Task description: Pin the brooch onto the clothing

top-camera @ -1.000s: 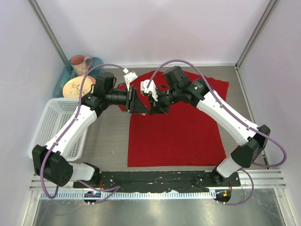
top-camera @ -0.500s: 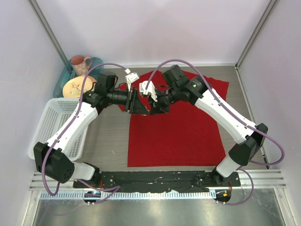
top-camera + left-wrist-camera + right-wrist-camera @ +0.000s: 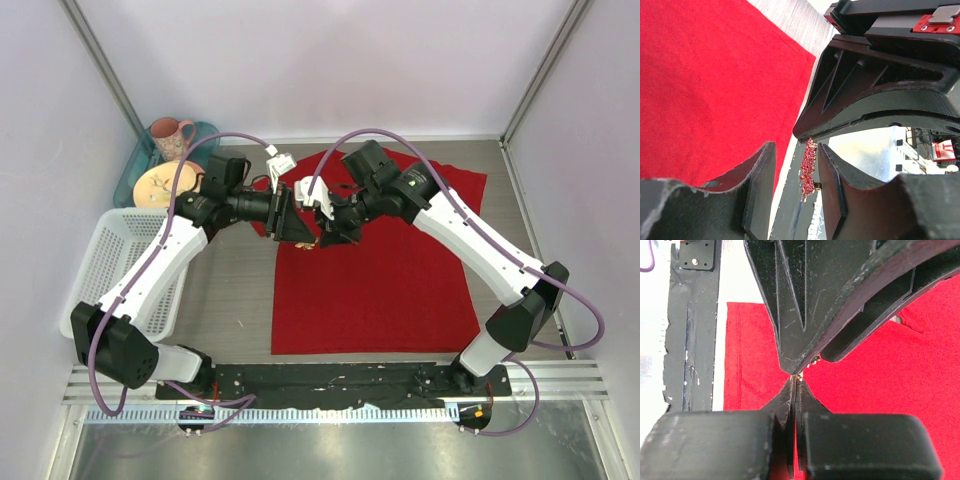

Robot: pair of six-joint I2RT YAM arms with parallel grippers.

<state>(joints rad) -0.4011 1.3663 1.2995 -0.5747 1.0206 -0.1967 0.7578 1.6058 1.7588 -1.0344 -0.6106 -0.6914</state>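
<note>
**Brooch between two pincers, over the shirt**

The right pincer [image 3: 796,382] is pressed together, its tips nipping a tiny gold bit at the end of the brooch [image 3: 809,167]. The left pincer [image 3: 796,146] meets it tip to tip and stands part spread around the brooch, which sits close by one finger with a clear gap to the other. The brooch shows edge-on — a small, grainy, glittering pink sliver with gold specks, far smaller than either pincer. Both meet above the far-left part of the shirt [image 3: 705,85], plain red, spread on the grey tabletop [image 3: 235,280]. Off to the left are a white basket [image 3: 110,270] and a blue tray [image 3: 128,178] holding a mug [image 3: 170,135] and a plate [image 3: 165,185].
</note>
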